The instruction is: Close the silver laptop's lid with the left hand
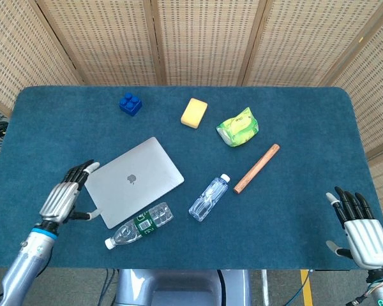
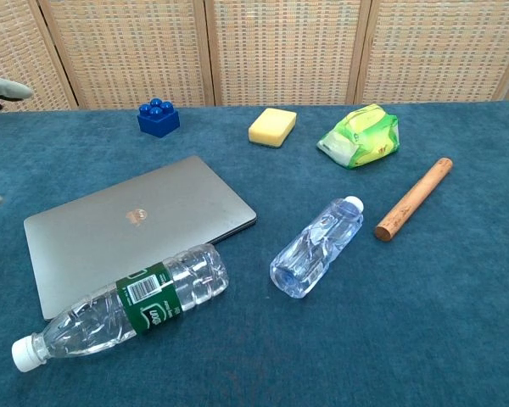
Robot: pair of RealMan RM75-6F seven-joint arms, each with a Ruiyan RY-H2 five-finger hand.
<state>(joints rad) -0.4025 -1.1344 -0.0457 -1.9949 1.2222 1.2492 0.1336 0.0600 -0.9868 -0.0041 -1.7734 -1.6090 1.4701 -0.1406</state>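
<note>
The silver laptop [image 1: 135, 180] [image 2: 127, 227] lies on the blue table with its lid flat down. My left hand [image 1: 64, 197] hovers just left of the laptop, fingers spread, holding nothing; in the chest view only a fingertip [image 2: 4, 88] shows at the left edge. My right hand [image 1: 360, 233] stays at the table's near right corner, fingers apart and empty, far from the laptop.
A green-labelled bottle [image 1: 139, 225] [image 2: 119, 303] lies against the laptop's near edge. A clear bottle [image 1: 209, 197] [image 2: 316, 246], a wooden rod [image 1: 256, 167], a green pouch [image 1: 237, 127], a yellow sponge [image 1: 194, 112] and a blue brick [image 1: 131, 103] lie around.
</note>
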